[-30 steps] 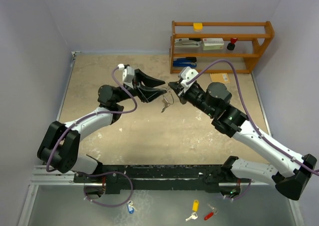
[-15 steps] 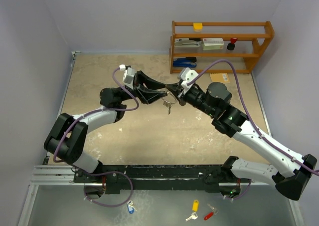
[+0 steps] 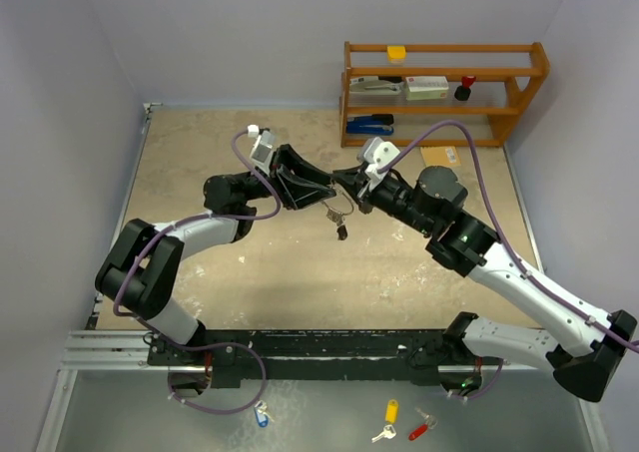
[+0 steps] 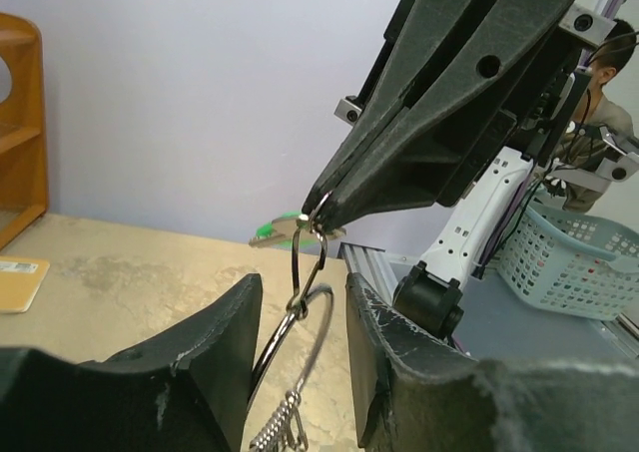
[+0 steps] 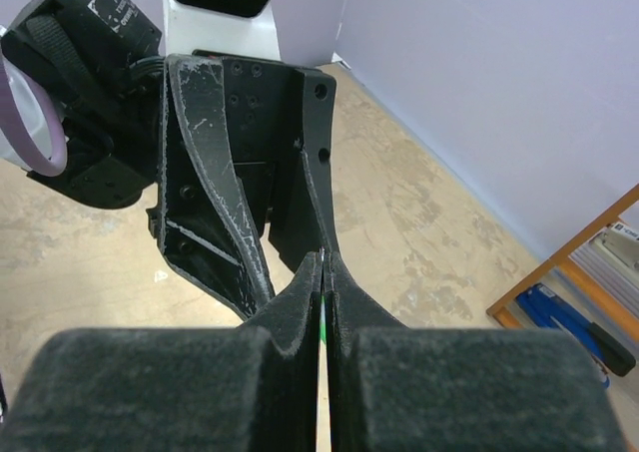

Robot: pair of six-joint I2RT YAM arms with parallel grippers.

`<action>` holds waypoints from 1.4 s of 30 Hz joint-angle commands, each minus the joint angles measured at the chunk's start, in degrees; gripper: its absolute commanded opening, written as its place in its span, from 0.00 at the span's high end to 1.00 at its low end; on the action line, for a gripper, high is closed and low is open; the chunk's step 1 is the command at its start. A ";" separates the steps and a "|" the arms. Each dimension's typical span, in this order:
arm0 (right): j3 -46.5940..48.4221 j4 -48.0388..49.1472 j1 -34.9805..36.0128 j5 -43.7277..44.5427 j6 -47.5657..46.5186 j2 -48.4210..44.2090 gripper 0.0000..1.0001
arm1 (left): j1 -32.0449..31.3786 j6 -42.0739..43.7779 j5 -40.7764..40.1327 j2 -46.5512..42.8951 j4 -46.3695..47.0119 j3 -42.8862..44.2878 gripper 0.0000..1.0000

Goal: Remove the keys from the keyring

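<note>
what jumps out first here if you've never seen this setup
Two arms meet tip to tip in mid-air over the table. The right gripper is pinched shut on a green-headed key. Below it the keyring hangs down between the fingers of the left gripper. In the top view the other keys dangle beneath the two tips.

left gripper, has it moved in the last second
Yes. The left gripper has shifted slightly down in the top view, away from the wooden shelf.
</note>
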 commanded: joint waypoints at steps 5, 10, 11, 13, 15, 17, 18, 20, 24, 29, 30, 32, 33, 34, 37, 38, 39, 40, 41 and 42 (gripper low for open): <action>2.64 4.71 0.17 -1.45 0.66 -2.57 1.00 | 0.00 -1.11 1.62 -1.38 11.26 1.49 0.65; 2.51 4.71 0.20 -1.68 0.91 -2.68 1.00 | -0.01 -0.43 1.23 -2.55 11.28 1.53 0.65; 2.51 4.78 0.17 -1.65 0.98 -2.68 1.00 | -0.03 -0.34 1.15 -2.73 11.28 1.61 0.65; 2.33 4.87 0.13 -1.74 1.20 -2.62 1.00 | -0.05 -0.32 1.02 -2.98 11.32 1.89 0.66; 2.31 4.88 0.16 -1.92 1.30 -2.54 1.00 | -0.09 -0.25 0.85 -3.19 11.30 2.23 0.66; 2.37 4.95 0.15 -1.96 1.46 -2.53 1.00 | -0.09 -0.15 0.86 -3.24 11.27 2.48 0.66; 2.37 4.97 0.17 -1.98 1.44 -2.40 1.00 | -0.09 0.00 0.89 -3.22 11.26 2.67 0.66; 2.38 5.04 0.17 -2.20 1.61 -2.42 1.00 | -0.09 0.12 0.71 -3.19 11.27 2.94 0.66; 2.45 5.14 0.17 -2.33 1.86 -2.40 1.00 | -0.09 0.59 0.48 -2.61 11.24 3.69 0.69; 2.63 5.47 0.20 -2.33 2.20 -2.33 1.00 | -0.08 0.66 0.94 -1.51 11.24 4.28 0.74; 2.64 5.63 0.21 -2.40 2.27 -2.26 1.00 | -0.09 0.87 1.11 -1.49 11.22 4.25 0.75; 2.64 5.98 0.20 -2.57 2.39 -2.21 1.00 | -0.09 1.23 1.39 -1.56 11.26 3.94 0.77; 2.64 5.94 0.21 -2.64 2.40 -2.10 1.00 | -0.09 1.41 1.58 -1.64 11.20 3.78 0.77; 2.70 6.03 0.22 -2.72 2.54 -2.03 1.00 | -0.10 1.55 1.93 -1.73 11.25 3.67 0.77; 2.86 6.32 0.22 -2.77 2.68 -1.83 1.00 | -0.09 2.11 2.70 -2.01 11.26 3.26 0.77; 2.82 6.36 0.22 -2.84 2.69 -1.79 1.00 | -0.09 2.32 2.77 -2.08 11.26 3.13 0.77; 2.81 6.50 0.18 -2.86 2.68 -1.79 1.00 | -0.09 2.57 2.92 -2.10 11.24 3.03 0.77; 2.81 6.54 0.22 -2.94 2.74 -1.78 1.00 | -0.09 2.69 2.96 -2.08 11.26 2.96 0.78; 2.88 6.48 0.22 -2.95 2.82 -1.73 1.00 | -0.09 2.87 2.93 -2.12 11.26 2.88 0.80; 2.90 6.46 0.21 -2.95 2.83 -1.74 1.00 | -0.09 3.07 3.00 -2.15 11.26 2.91 0.81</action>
